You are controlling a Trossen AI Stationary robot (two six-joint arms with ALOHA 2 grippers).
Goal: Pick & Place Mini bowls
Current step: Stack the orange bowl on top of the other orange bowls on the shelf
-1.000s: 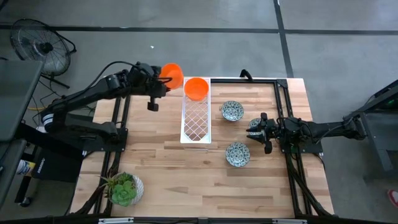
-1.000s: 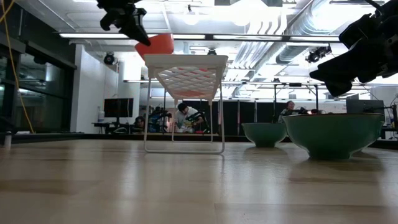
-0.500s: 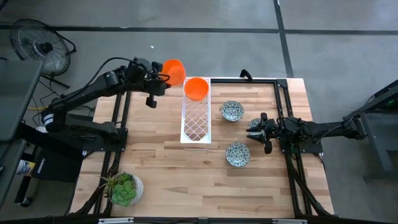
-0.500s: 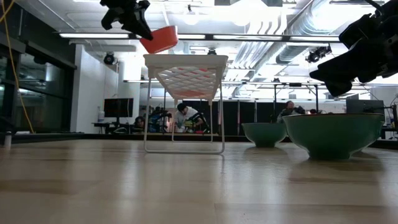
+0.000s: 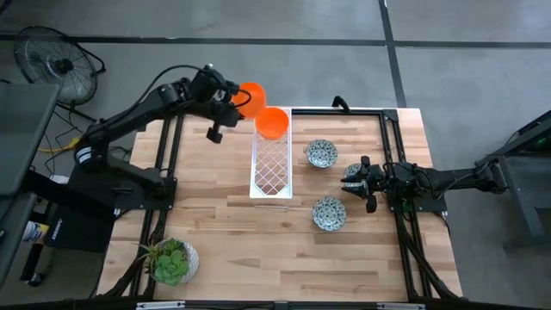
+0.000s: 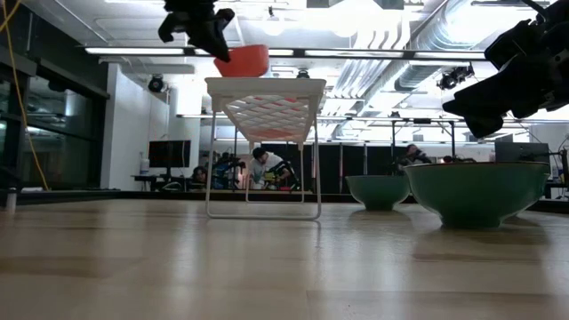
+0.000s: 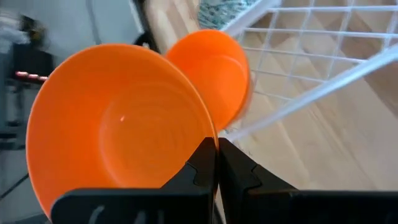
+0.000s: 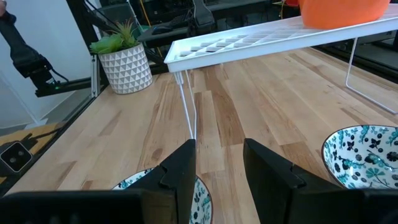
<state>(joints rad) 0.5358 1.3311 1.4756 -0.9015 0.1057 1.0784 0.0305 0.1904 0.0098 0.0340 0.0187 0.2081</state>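
Carrying an orange mini bowl (image 5: 251, 96) pinched by its rim between closed fingers, the left gripper (image 7: 216, 163) holds it up just beside the white wire rack (image 5: 272, 168), where a second orange bowl (image 5: 273, 123) already sits; the placing step looks underway, and the next move calls for bringing it over that second bowl and lowering it.

The right gripper (image 8: 219, 163) waits with fingers parted and empty, a patterned bowl (image 5: 322, 154) and another (image 5: 329, 213) on the desk either side of them, a third (image 5: 352, 176) seemingly beneath; visible are two orange, three patterned.
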